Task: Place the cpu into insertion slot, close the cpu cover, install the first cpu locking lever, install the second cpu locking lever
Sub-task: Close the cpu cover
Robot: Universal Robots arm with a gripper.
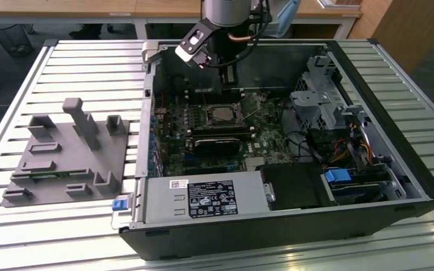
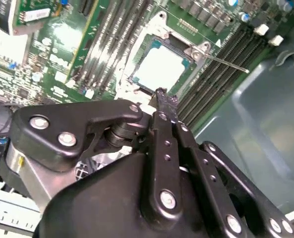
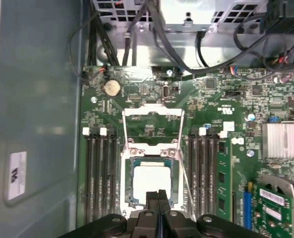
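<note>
My gripper [image 3: 158, 194] is closed, fingertips pressed together with nothing between them; it is also seen in the second wrist view [image 2: 160, 93]. It hangs inside the open computer case [image 1: 277, 237], directly over the near edge of the cpu [image 3: 149, 179]; contact with it cannot be confirmed. The cpu is seated flat in the insertion slot [image 3: 128, 178] on the green motherboard [image 3: 211, 99]. The cpu cover [image 3: 152, 112] is swung back off the slot, with bare board showing through its window. One thin locking lever [image 2: 223, 62] stands free, angled out across the memory slots [image 2: 226, 54].
</note>
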